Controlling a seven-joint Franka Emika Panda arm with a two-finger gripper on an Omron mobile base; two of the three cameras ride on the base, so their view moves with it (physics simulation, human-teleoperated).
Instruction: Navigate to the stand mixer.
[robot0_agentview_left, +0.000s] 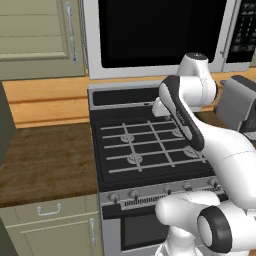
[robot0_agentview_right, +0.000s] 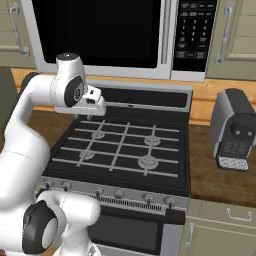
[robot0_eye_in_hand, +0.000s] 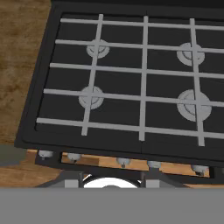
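The stand mixer is out of view. My gripper hangs in front of a black gas stove, on the folded white arm. In the hand view I look down on the stove's grates and its row of knobs. The two fingertips barely rise at the bottom edge, wide apart with nothing between them. In the left base view the hand appears above the stove's back right burner.
A boxy grey and black coffee machine stands on the wooden counter right of the stove. A microwave hangs above. More wooden counter lies left of the stove, with green cabinets below.
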